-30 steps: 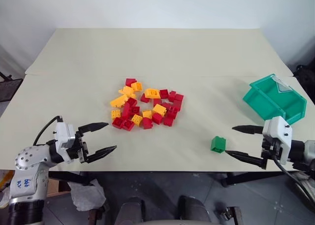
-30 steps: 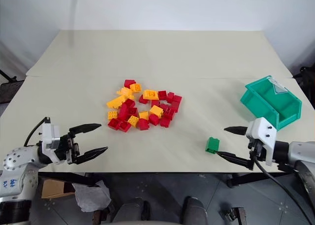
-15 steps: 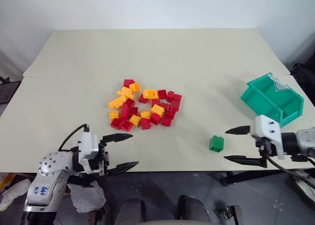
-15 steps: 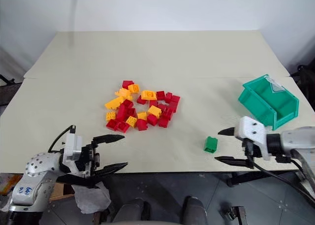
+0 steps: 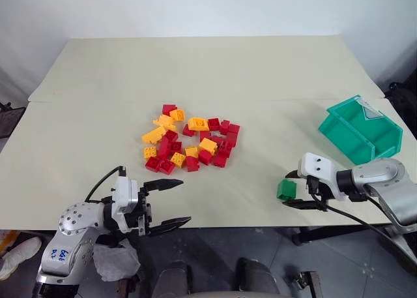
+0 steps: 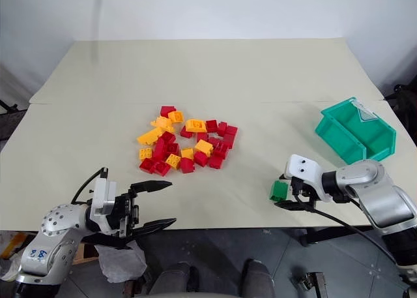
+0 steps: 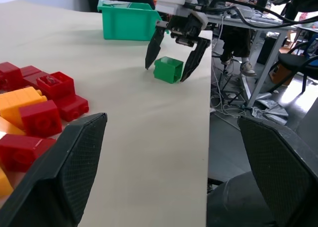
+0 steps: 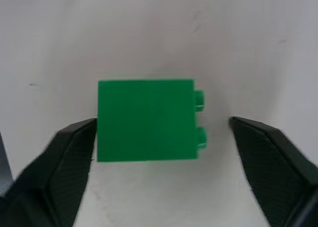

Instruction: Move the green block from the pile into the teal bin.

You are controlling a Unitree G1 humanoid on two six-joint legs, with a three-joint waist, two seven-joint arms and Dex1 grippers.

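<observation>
The green block (image 5: 285, 190) lies on its side on the table (image 5: 215, 70) near the front edge, well apart from the pile (image 5: 189, 144) of red and yellow bricks, at about four o'clock from it. The right gripper (image 7: 172, 62) straddles the block, one finger touching a side, the other with a gap, so it is not yet clamped. The teal bin (image 5: 359, 129) sits at about one o'clock from the block. The left gripper (image 5: 164, 205) hangs spread wide at the front edge, grasping nothing.
</observation>
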